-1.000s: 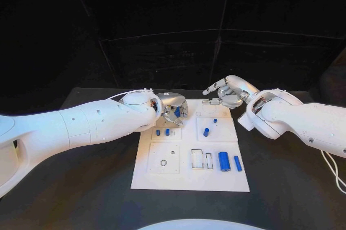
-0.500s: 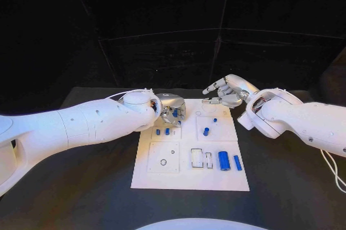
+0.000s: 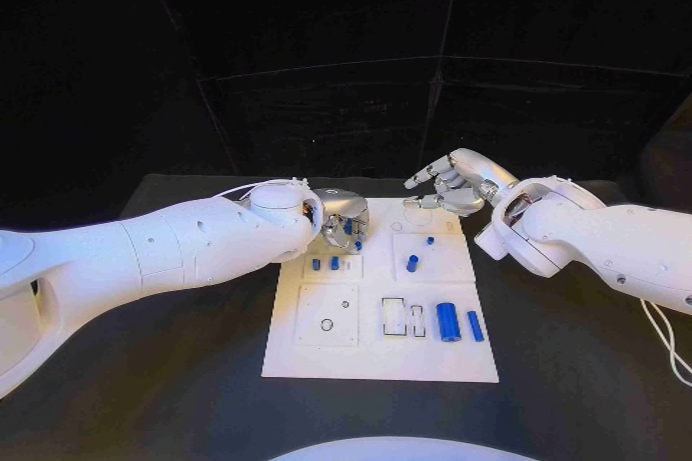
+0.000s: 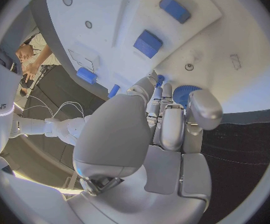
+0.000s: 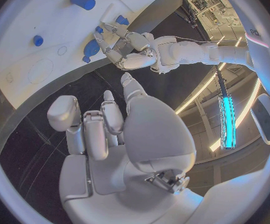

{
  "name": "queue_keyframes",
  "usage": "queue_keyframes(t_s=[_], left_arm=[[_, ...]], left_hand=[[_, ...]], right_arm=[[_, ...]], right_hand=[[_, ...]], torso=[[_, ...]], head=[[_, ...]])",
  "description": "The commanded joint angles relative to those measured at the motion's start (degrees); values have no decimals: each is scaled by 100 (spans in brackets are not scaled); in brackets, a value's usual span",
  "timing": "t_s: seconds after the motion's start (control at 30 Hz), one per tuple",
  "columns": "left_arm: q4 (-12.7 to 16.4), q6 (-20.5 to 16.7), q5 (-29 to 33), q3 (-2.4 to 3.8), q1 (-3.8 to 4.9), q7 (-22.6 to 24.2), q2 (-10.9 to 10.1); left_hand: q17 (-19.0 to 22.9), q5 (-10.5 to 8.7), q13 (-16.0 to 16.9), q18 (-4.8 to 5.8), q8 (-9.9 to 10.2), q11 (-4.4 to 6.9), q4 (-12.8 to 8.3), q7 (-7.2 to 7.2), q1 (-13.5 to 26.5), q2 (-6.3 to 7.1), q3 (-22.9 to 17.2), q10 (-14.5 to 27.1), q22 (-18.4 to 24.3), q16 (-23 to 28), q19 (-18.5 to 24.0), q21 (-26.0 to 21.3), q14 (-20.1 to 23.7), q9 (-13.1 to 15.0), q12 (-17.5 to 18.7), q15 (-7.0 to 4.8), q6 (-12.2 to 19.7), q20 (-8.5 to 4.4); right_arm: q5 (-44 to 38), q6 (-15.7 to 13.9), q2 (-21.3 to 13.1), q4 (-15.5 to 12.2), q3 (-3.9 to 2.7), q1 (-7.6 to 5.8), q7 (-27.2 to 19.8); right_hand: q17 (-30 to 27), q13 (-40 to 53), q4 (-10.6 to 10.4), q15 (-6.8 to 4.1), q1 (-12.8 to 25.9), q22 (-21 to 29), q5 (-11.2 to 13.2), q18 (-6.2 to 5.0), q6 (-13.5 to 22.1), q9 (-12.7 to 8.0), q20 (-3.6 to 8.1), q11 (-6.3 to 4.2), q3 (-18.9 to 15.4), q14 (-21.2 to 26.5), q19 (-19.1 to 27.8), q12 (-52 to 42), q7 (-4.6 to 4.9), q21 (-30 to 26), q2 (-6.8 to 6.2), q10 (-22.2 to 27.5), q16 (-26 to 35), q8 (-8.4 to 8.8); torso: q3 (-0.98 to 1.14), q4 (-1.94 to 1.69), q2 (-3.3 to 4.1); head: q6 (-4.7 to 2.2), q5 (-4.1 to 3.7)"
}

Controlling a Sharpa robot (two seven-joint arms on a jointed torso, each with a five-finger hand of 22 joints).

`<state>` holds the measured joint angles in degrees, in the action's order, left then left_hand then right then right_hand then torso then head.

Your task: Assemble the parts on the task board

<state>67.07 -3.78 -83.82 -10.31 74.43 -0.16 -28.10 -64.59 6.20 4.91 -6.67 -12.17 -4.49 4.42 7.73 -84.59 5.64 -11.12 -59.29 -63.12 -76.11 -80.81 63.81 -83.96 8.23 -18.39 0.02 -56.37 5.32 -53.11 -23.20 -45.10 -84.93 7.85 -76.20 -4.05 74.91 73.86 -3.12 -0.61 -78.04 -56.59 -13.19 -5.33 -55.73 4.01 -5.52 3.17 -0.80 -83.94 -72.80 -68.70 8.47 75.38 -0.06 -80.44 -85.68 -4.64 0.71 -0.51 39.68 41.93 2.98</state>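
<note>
Left hand (image 3: 342, 217): fingers curled round a blue round part (image 4: 183, 93), held at fingertips over task board (image 3: 378, 366) far edge. Right hand (image 3: 459, 183): fingers loosely spread, holding nothing, beyond board's far edge.

left hand grip: silver many-fingered left hand (image 3: 343, 219) curls over a round ribbed blue part (image 4: 184, 93) at the far left corner of the white task board (image 3: 382, 356); contact hidden by fingers.
part shape: mostly covered, can't tell.
board markings: too small to read.
right hand (image 3: 457, 184): fingertips visible in the head view.
</note>
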Motion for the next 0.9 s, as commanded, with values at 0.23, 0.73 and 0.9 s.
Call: queue_keyframes(t_s=[0.23, 0.73, 0.9], left_arm=[[-156, 153, -72, 5, -28, -30, 110], [-180, 95, -66, 5, -41, 28, 126], [-154, -164, -9, 6, -51, 54, 100]], left_hand=[[44, 18, -52, 45, 41, 16, 9, -9, 29, -98, -167, -121, -30, -10, -50, 53, -136, -35, 95, -64, -117, -13], [112, 12, -94, 69, 65, 56, 25, -47, 118, -113, -377, -321, -142, -13, -88, 157, -134, -74, 207, -97, -272, -41], [137, 2, -103, 73, 80, 71, -24, -50, 73, -165, -582, -421, -165, -22, -97, 177, -135, -91, 283, -115, -357, -58]], right_arm=[[12, -35, 21, -9, -3, -12, -42], [12, -34, 28, -9, -3, -12, -43], [12, -36, 28, -9, -3, -12, -44]], right_hand=[[626, -1, 21, -25, -8, 6, -6, -92, -26, -7, 10, 13, -22, -410, 42, 3, -2, -31, 39, 40, 28, 35], [638, 5, 24, -26, -20, -1, -12, -91, -30, -6, 11, 13, -24, -413, 37, -6, -2, -30, 47, 35, 23, 34], [638, 5, 24, -26, -20, -1, -12, -91, -30, -6, 11, 13, -24, -413, 37, -6, -2, -30, 47, 35, 23, 34]], torso=[[2, 4, -2], [1, -2, -2], [0, 0, -1]], head=[[7, -1], [13, -6], [1, -8]])
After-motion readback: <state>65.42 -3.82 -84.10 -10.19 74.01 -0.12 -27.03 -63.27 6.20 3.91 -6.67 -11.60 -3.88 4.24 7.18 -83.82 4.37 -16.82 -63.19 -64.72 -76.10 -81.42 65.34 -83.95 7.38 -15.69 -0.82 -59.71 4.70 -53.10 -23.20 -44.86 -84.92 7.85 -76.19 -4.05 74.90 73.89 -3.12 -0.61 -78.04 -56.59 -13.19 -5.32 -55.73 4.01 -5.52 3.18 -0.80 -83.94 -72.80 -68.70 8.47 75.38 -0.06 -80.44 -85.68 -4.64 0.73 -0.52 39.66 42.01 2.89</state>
